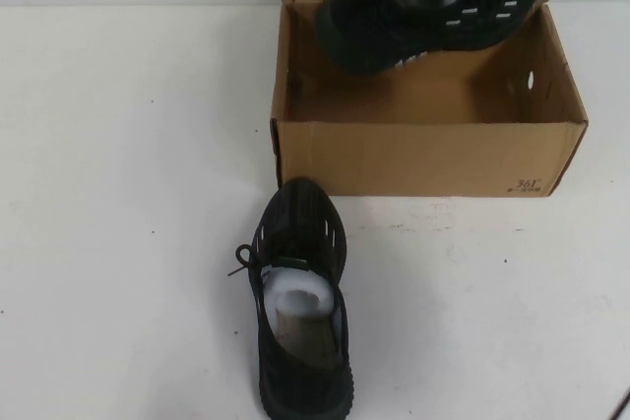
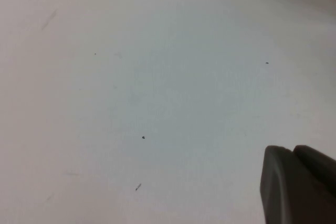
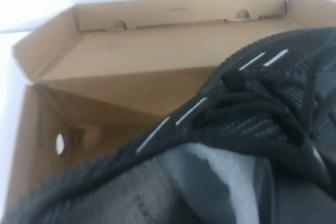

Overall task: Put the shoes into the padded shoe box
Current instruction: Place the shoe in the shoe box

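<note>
One black knit sneaker (image 1: 433,9) hung over the open brown shoe box (image 1: 423,154), toward the box's 12 o'clock wall, its white dash marks and paper stuffing showing, tilted and apparently not yet resting on the box floor. The right gripper was not itself visible; the right wrist view looked straight down the carried sneaker (image 3: 247,129) into the box interior (image 3: 131,72), so the sneaker was judged to be held by that arm, though how far its fingers were closed could not be told. The second sneaker (image 1: 300,302) lay on the white tabletop (image 1: 118,194) just beside the box's near wall, at 6 o'clock from it, toe toward the box. The left gripper (image 2: 299,182) hovered over bare tabletop, well apart from both sneakers, with only a dark edge of it in view, so the state of its fingers could not be told. The step in hand appeared to be placing the first sneaker. The next move would call for lowering it flat along one side, leaving room for its mate.
</note>
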Motion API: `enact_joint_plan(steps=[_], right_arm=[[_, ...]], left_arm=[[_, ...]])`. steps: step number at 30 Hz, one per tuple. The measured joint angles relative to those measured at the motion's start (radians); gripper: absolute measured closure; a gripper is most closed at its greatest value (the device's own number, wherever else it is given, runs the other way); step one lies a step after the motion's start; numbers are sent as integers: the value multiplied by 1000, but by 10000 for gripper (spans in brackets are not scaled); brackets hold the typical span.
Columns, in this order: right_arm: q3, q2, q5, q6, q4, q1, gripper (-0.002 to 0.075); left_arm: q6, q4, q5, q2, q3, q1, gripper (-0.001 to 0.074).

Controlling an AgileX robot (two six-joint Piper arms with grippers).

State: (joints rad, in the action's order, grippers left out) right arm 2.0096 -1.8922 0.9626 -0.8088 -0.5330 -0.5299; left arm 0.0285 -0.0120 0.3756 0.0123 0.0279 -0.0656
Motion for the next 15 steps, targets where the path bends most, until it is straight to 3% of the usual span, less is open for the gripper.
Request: enact_joint_plan(steps=[15], right_arm=[[106,-205,-73,-146,91,64,708]], left_arm=[[0,0,0,0,0,0,738]])
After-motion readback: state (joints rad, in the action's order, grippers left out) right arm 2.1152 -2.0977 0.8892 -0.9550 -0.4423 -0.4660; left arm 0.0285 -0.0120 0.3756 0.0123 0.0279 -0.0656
